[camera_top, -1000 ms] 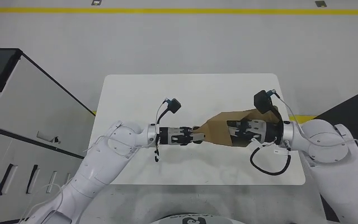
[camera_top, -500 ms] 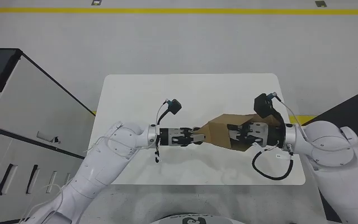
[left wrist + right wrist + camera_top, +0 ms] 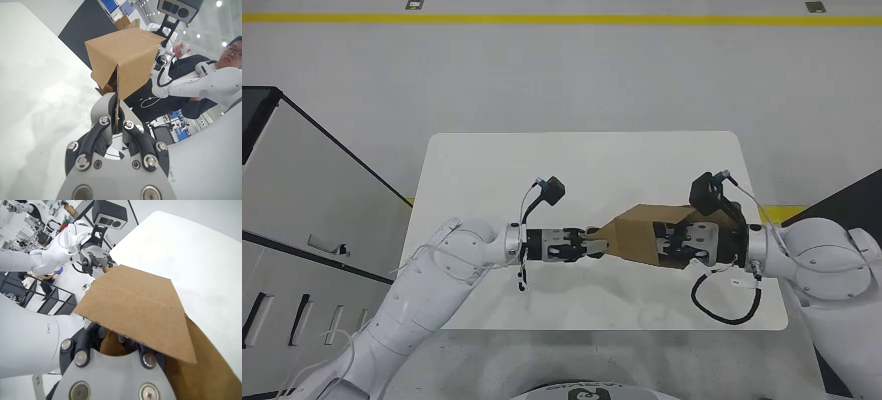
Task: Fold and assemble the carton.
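The brown cardboard carton (image 3: 640, 232) is held above the white table between both arms, its sides pushed out into a box shape. My left gripper (image 3: 594, 243) is shut on the thin edge of a flap (image 3: 117, 106) at the carton's (image 3: 124, 62) left end. My right gripper (image 3: 670, 245) is at the opposite end, shut with its fingers inside the carton. A broad flap (image 3: 136, 311) covers its fingertips. The left gripper (image 3: 105, 269) sits beyond that flap's far corner.
The white table (image 3: 542, 170) has bare surface behind and to the left of the carton; its front edge lies close below the arms. A black-framed rack (image 3: 302, 180) stands off the table's left side.
My right gripper has moved a little towards the left one. The carton has kept nearly the same shape. The left arm has stayed still.
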